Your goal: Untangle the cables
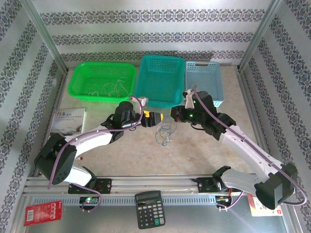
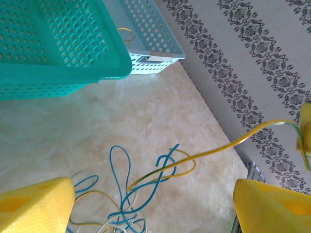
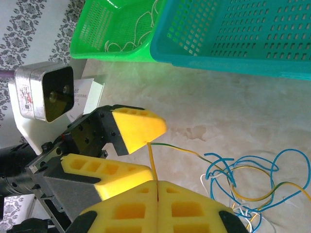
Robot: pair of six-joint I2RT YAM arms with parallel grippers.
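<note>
— Where are the cables at this moment?

— The cables are a loose tangle on the table, just in front of the teal basket and between the two grippers. Blue, yellow and whitish loops cross over each other there.

— Is one of them drawn out?

— Yes. One yellow-green wire leaves the tangle and rises in a long arc to the right gripper. Its foam pads are pressed together on the end of this wire. I think it holds the wire up so that it comes apart from the rest.

— And the left gripper?

— The left gripper is near the tangle and points toward it. Its pads are wide apart, with nothing between them. In my judgement it is placed so to take the other wires, maybe the blue loop that seems hooked around the yellow-green one, and to keep them back while the right one pulls.

— Why the green basket?

— In the green basket some thin whitish wires lie, so probably the freed cables go there. The tangle is not yet opened, and I judge most of the work is left.
</note>
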